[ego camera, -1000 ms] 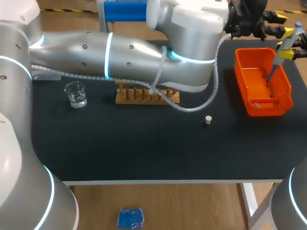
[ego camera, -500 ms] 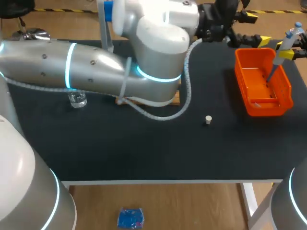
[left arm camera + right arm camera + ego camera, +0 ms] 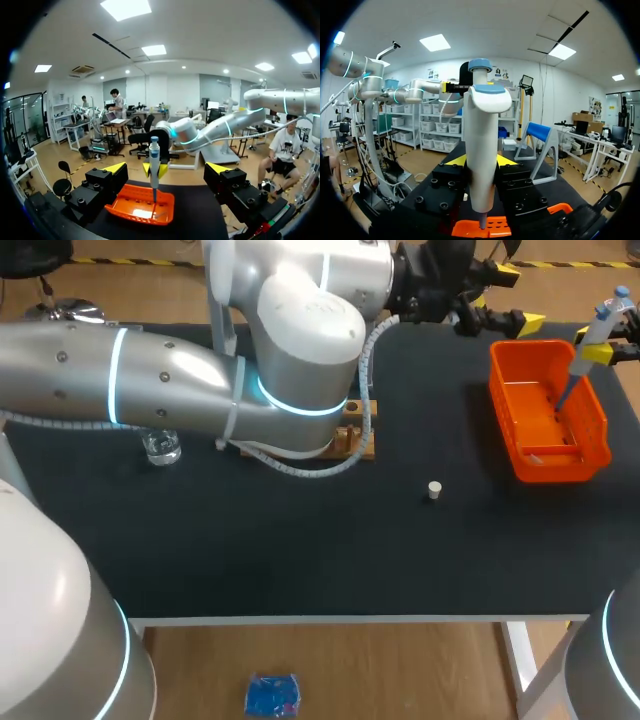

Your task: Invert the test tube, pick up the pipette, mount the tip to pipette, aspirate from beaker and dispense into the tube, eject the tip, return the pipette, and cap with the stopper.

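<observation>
The left arm is reaching in across the back of the black worktop (image 3: 250,540), and its left end effector (image 3: 517,296) is hanging released, with its two yellow-tipped fingers standing wide apart and nothing between them, up beside the far left corner of the orange bin (image 3: 548,455). The right end effector (image 3: 481,161) is clenching the white pipette (image 3: 597,330), its fingers pressing the body from two sides and holding it upright, blue button uppermost. The pipette's thin lower end is pointing down into the bin; whether it is touching the floor of the bin cannot be told. In the left wrist view the pipette is standing ahead of the open fingers, over the bin. A small white stopper (image 3: 434,490) is lying alone on the worktop, well apart from the bin and from the wooden rack (image 3: 357,443). The rack is sitting behind it, mostly hidden under the left arm. A clear beaker (image 3: 160,447) is standing far over on the left side, partly covered by the same arm.
</observation>
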`<state>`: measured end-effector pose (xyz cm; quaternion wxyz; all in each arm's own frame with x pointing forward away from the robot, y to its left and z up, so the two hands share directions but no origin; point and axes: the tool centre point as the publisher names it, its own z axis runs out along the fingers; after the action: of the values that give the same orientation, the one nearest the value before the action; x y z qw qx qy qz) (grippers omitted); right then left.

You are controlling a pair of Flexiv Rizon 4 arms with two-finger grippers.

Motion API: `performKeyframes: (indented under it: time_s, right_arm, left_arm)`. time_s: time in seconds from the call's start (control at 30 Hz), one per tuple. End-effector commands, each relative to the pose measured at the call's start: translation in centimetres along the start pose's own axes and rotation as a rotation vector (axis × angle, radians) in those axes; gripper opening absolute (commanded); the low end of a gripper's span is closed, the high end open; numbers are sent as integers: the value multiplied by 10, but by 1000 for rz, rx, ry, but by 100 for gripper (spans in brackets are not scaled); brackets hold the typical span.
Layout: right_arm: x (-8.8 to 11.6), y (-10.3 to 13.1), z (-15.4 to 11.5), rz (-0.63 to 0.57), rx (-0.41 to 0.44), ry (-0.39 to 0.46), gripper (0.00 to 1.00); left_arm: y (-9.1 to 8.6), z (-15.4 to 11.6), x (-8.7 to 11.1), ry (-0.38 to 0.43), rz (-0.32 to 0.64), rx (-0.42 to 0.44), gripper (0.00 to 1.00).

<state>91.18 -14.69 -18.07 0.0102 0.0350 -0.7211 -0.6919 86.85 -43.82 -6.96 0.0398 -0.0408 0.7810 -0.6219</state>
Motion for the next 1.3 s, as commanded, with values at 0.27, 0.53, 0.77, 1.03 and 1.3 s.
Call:
performKeyframes:
  time_s: [0.27,0.53,0.77,1.03,1.3]
  right_arm:
    - [0,1,0,0,3,1,0]
    - [0,1,0,0,3,1,0]
    - [0,1,0,0,3,1,0]
    - [0,1,0,0,3,1,0]
    - [0,1,0,0,3,1,0]
  left_arm:
    - [41,-54,-10,31,65,19,100]
    - [62,-91,-3,51,97,100,100]
    - [80,-117,5,-55,70,50,100]
    - [99,-141,16,-122,90,47,100]
    - [128,-155,25,-177,48,97,100]
